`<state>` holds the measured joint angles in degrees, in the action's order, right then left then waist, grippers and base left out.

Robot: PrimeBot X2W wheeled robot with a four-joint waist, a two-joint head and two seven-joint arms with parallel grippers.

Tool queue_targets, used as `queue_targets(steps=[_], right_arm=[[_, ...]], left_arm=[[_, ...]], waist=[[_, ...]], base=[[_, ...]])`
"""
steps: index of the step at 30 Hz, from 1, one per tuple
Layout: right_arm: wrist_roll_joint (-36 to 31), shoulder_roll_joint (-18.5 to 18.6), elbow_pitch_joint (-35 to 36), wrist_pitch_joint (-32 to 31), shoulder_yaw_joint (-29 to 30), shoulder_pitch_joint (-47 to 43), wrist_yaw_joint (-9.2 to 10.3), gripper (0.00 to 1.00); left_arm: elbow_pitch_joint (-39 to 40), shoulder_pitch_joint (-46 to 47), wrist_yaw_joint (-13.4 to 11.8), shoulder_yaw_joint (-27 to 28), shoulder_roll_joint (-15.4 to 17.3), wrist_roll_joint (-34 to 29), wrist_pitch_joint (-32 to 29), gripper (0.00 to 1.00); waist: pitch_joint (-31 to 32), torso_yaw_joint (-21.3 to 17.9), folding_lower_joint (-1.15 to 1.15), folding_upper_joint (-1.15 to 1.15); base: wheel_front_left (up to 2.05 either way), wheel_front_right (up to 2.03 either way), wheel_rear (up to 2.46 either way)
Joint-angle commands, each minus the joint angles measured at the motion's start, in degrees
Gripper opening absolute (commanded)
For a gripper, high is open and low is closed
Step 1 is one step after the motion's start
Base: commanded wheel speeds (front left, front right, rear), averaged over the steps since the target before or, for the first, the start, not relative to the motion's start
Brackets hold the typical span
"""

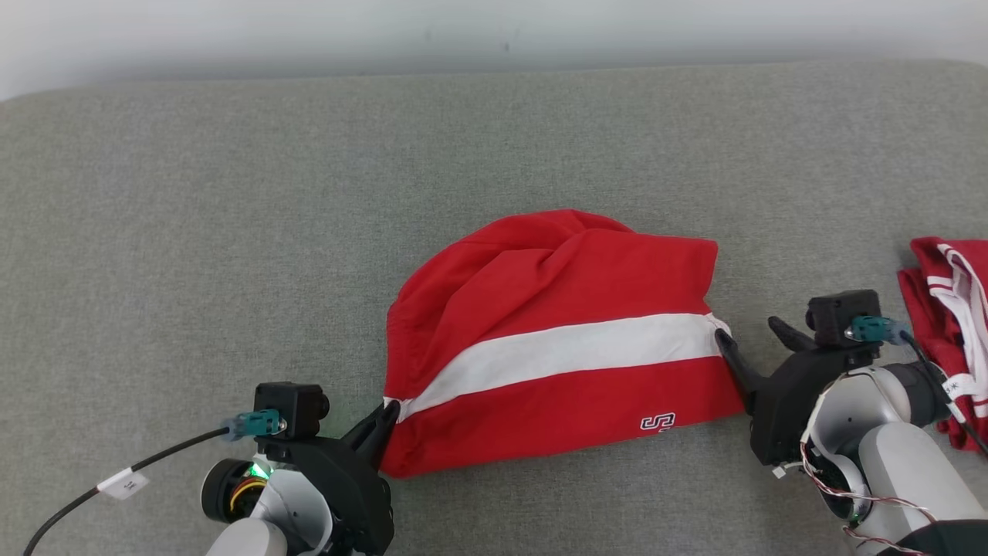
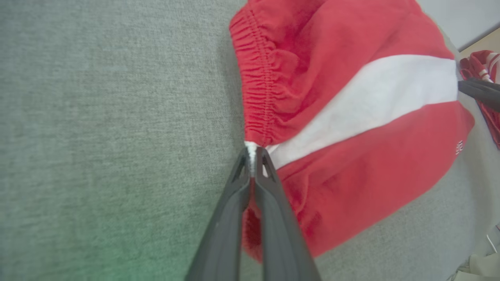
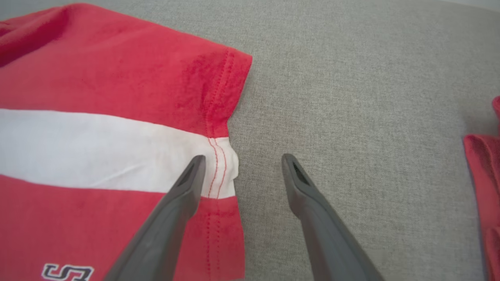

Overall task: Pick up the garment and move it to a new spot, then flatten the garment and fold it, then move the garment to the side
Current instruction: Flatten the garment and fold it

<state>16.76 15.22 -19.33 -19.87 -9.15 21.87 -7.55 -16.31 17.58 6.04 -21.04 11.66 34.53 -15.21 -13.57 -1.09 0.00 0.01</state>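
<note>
Garment [image 1: 556,347] lies mid-way across the pad [image 1: 231,193], bunched at its far side. Your left gripper [image 2: 252,152] is pinched on the waistband at the white stripe's end. Your right gripper [image 3: 243,157] stands wide at the hem, one finger over the cloth, the other on bare pad. Close it as it sits and you may catch one layer or only the hem's lip, so a lift would hang lopsided. You have wide room left and toward the far edge. On the right, other red clothes [image 1: 945,309] lie near your arm, so don't drag them.
</note>
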Motion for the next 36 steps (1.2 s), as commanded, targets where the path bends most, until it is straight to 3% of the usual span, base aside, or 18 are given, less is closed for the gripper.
queue_targets(steps=[1, 8, 19, 20, 21, 22, 23, 25, 36], right_arm=[[-0.3, -0.2, -0.6, -0.8, -0.2, 0.8, 0.16, 1.0], [-1.2, -2.0, -3.9, -4.1, -1.0, 2.5, 0.16, 1.0], [-0.3, -2.9, -4.8, -3.4, -3.0, 3.6, 0.16, 0.97], [-0.2, -2.8, -4.8, -3.4, -3.1, 3.7, 0.16, 0.93], [0.0, -2.9, -4.9, -3.4, -3.3, 3.7, 0.16, 0.63], [0.3, -2.9, -4.8, -3.4, -3.5, 3.8, 0.16, 0.49], [0.5, -2.9, -4.5, -3.0, -3.8, 3.9, 0.16, 0.28], [0.9, -2.8, -4.2, -2.6, -4.1, 4.0, 0.16, 0.0], [1.0, -2.1, -0.8, -0.2, -3.7, 2.7, 0.16, 0.0]], left_arm=[[-0.3, -0.4, -0.1, -0.1, -0.1, -0.4, 0.4, 0.0], [-0.9, 0.9, 0.1, -0.5, 0.0, -0.4, 0.9, 0.0], [-1.4, 1.4, 0.1, -0.7, 0.5, 0.1, 1.4, 0.0], [-1.4, 1.4, 0.1, -0.7, 0.5, 0.1, 1.4, 0.0], [-1.5, 1.4, 0.1, -0.7, 0.5, 0.2, 1.4, 0.0], [-1.5, 1.4, 0.1, -0.7, 0.5, 0.3, 1.5, 0.0], [-1.6, 1.4, 0.1, -0.8, 0.5, 0.4, 1.6, 0.0], [-1.6, 1.3, 0.1, -0.8, 0.5, 0.4, 1.7, 0.0], [-0.5, 1.7, -0.3, 0.3, 0.6, 0.7, 4.9, 0.0]], waist=[[-0.5, 0.4, 0.0, -0.01], [-0.9, 0.9, 0.0, -0.01], [-1.1, 1.0, 0.0, -0.01], [-1.1, 1.0, 0.0, -0.01], [-1.1, 1.1, 0.0, -0.01], [-1.0, 1.1, 0.0, -0.01], [-1.0, 1.1, 0.0, -0.01], [-0.9, 1.1, 0.0, -0.01], [1.5, 0.4, 0.0, -0.01]], base=[[0.0, 0.0, 0.0], [0.0, 0.0, 0.0], [0.0, 0.0, 0.0], [0.0, 0.0, 0.0], [0.0, 0.0, 0.0], [0.0, 0.0, 0.0], [0.0, 0.0, 0.0], [0.0, 0.0, 0.0], [0.0, 0.0, 0.0]])
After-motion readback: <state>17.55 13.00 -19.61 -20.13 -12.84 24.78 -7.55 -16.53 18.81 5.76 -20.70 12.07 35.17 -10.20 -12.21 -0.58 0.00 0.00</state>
